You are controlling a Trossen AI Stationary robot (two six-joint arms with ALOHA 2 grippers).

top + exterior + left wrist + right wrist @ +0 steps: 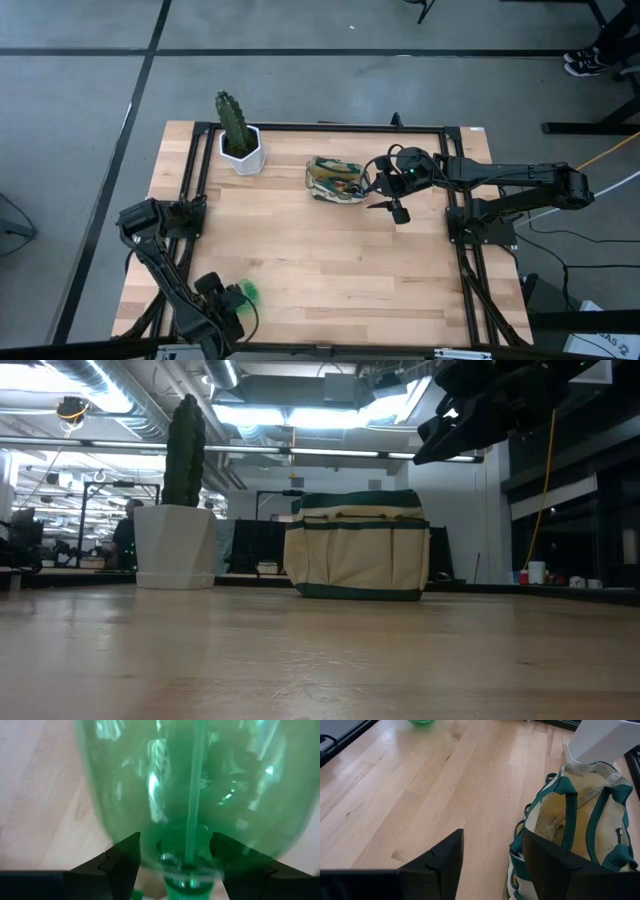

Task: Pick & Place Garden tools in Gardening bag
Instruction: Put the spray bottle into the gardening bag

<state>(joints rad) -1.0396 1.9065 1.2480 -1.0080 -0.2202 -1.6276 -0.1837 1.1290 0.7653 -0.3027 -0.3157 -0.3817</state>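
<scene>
- High view: left end effector (238, 300) at the worktop (300, 260) near edge, beside the green spray bottle (249, 291); right end effector (392, 207) just beside the gardening bag (335, 180).
- Left wrist view: fingers part open around the bottle, likely for lifting.
- Right wrist view: fingers spread, empty, bag mouth alongside.

A cream bag (570, 825) is trimmed with dark green straps. A clear green bottle (200, 785) is seen. A green cactus (233, 120) is potted in white (243, 157). Pale wood forms the table (300, 260).
</scene>
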